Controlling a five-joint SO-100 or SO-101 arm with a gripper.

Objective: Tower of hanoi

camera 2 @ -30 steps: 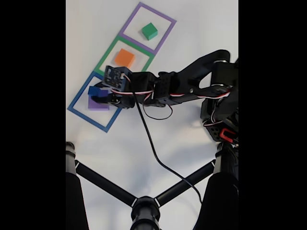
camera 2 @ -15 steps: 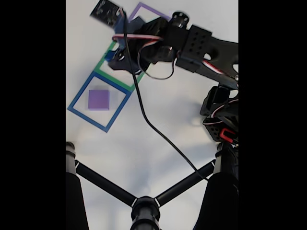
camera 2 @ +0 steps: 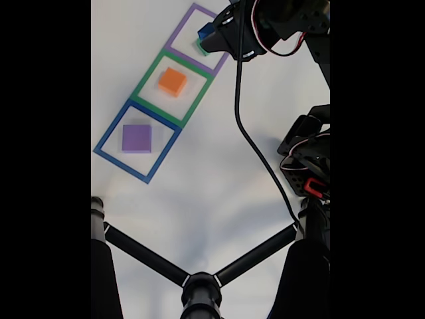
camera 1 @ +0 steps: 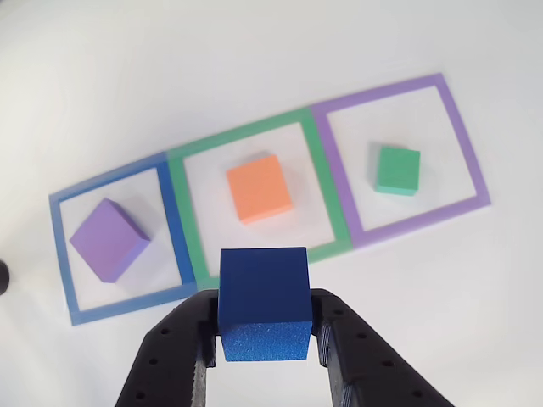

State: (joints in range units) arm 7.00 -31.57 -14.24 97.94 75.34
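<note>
I've got the blue block pinched tight in my end effector, up in the air above the white desk, and in the fixed view it hangs over the purple tape square. Below me the purple block sits alone in the blue outline, the orange block in the green outline, the green block in the purple one. Nothing's stacked, so I'd say most of the rebuilding is ahead.

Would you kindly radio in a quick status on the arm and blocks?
Gripper shut on small blue foam block, held above the table. Purple block, orange block, green block each alone in a tape outline. No obstruction visible.
</note>
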